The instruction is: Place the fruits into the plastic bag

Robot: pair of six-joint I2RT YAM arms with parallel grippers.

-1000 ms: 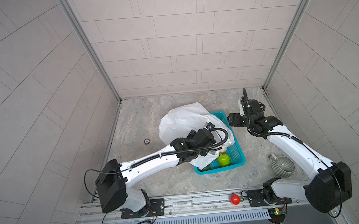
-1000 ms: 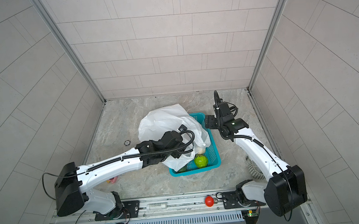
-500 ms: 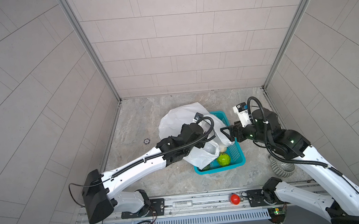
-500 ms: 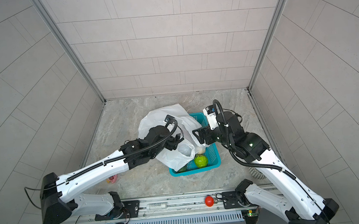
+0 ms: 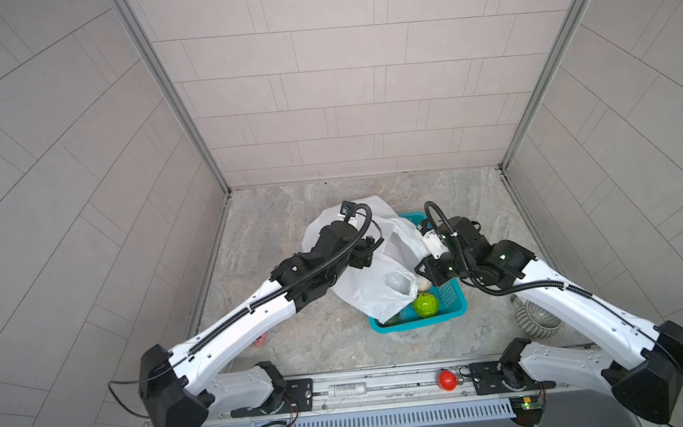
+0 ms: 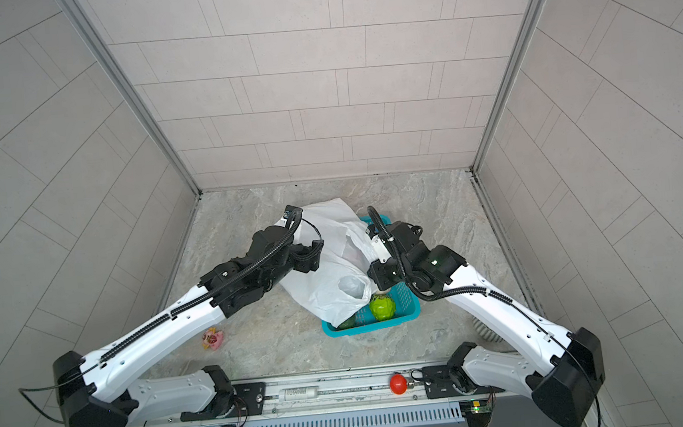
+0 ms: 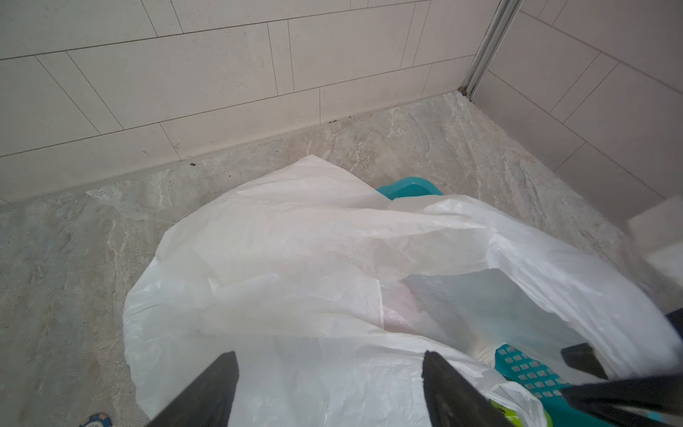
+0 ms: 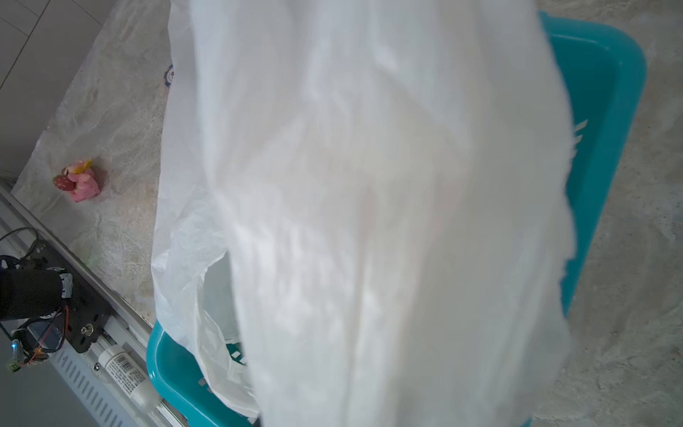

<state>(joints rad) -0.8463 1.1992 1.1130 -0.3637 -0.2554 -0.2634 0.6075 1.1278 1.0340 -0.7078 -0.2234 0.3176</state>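
The white plastic bag [image 5: 372, 281] lies crumpled over the far-left part of the teal basket [image 5: 448, 298], one loop handle [image 5: 397, 283] gaping. A bright green bumpy ball [image 5: 425, 304] sits in the basket, with a cream ball [image 5: 423, 286] behind it and a dark green fruit [image 5: 394, 321] at the bag's edge. My left gripper [image 7: 329, 369] hovers open over the bag [image 7: 295, 258]. My right gripper [image 5: 421, 264] is shut on a strip of the bag [image 8: 369, 185], which drapes across the right wrist view and hides the fingers.
A pink trinket [image 6: 212, 339] lies on the stone floor at front left. A grey ribbed object [image 5: 533, 320] sits under the right arm. A red ball [image 5: 447, 380] rests on the front rail. Tiled walls close in three sides.
My right arm swung down from the back right to the bag's edge and its gripper shut. My left gripper drew back from the basket over the bag. The bag's right side got pulled up.
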